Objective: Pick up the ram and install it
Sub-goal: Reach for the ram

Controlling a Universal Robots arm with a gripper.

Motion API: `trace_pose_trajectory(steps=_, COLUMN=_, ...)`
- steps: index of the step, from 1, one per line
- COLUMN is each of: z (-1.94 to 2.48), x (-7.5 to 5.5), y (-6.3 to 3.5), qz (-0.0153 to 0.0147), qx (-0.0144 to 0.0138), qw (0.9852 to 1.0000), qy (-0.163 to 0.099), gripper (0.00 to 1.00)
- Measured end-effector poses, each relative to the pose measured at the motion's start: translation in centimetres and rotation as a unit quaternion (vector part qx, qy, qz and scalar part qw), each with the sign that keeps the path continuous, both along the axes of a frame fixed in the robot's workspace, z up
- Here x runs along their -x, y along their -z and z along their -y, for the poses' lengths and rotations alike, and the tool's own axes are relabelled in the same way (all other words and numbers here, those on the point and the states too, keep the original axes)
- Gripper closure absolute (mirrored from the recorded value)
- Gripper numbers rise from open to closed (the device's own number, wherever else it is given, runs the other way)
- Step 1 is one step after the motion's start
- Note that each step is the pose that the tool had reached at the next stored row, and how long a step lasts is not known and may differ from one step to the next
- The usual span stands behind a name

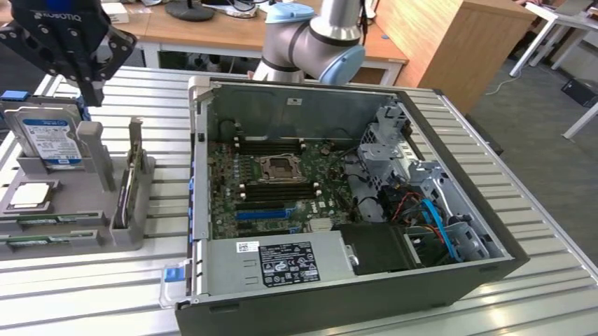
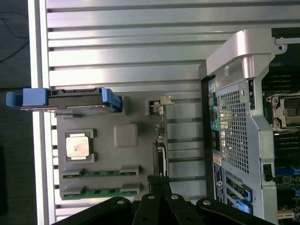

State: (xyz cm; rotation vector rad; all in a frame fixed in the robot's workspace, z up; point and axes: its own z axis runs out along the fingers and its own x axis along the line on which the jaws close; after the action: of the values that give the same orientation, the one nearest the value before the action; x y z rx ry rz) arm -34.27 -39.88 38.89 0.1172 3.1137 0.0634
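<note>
**Tool closed and empty above the holder; ram not yet picked**

Task item. Two ram sticks are seated in the gray holder (image 1: 126, 238) on the slatted table (image 1: 94, 294). The holder is at the exterior view's left, apart from the open computer case (image 1: 374, 301). The far ram stick (image 1: 47, 222) and the near ram stick (image 1: 42, 240) lie side by side at the holder's near end. They sit just on the near side of a loose processor chip (image 1: 28, 196). Neither stick is lifted.

Governing relation. The tool (image 1: 92, 89) hangs over the holder's case-side edge, above the upright expansion card (image 1: 47, 140) and clear of it. The ram therefore lies toward the side of the tool away from the case and well below it. Each stick's long axis runs across the exterior view from left to right, crosswise to the upright expansion card (image 1: 131, 175). In the wrist view the fingertips appear off the sticks' card-side ends, not over their middles.

Tool state. The fingers are drawn together with nothing between them.

Arm pose. The arm (image 1: 318, 35) rises behind the case's far wall and reaches toward the exterior view's left. The tool points straight down, with its camera looking squarely onto the holder.

Destination. The motherboard (image 1: 271, 203) is exposed inside the case, with memory slots flanking the processor socket (image 1: 280, 168). The slots are visibly empty.

Assessment. The work appears to be at its start, with no contact on the ram.
</note>
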Motion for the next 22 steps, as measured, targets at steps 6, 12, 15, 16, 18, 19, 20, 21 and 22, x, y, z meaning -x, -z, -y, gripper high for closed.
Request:
trace_pose_trajectory(steps=6, z=0.00, x=1.5, y=0.11, qz=0.0000, qx=0.0000, qw=1.0000, qy=0.000, gripper=0.89)
trace_pose_trajectory(steps=12, z=0.00, x=2.8, y=0.20, qz=-0.0001, qx=0.0000, qw=1.0000, qy=0.000, gripper=0.89)
trace_pose_trajectory(steps=15, z=0.00, x=3.4, y=0.25, qz=-0.0001, qx=0.0000, qw=1.0000, qy=0.000, gripper=0.89)
trace_pose_trajectory(steps=16, z=0.00, x=3.6, y=0.27, qz=-0.0002, qx=0.0000, qw=1.0000, qy=0.000, gripper=0.89)
trace_pose_trajectory(steps=18, z=0.00, x=4.0, y=0.30, qz=-0.0002, qx=0.0000, qw=1.0000, qy=0.000, gripper=0.89)
trace_pose_trajectory(steps=19, z=0.00, x=4.3, y=0.32, qz=-0.0002, qx=0.0000, qw=1.0000, qy=0.000, gripper=0.89)
trace_pose_trajectory(steps=20, z=0.00, x=4.5, y=0.33, qz=-0.0002, qx=0.0000, qw=1.0000, qy=0.000, gripper=0.89)
trace_pose_trajectory(steps=21, z=0.00, x=4.7, y=0.35, qz=-0.0002, qx=0.0000, qw=1.0000, qy=0.000, gripper=0.89)
trace_pose_trajectory(steps=22, z=0.00, x=4.9, y=0.36, qz=-0.0003, qx=0.0000, qw=1.0000, qy=0.000, gripper=0.89)
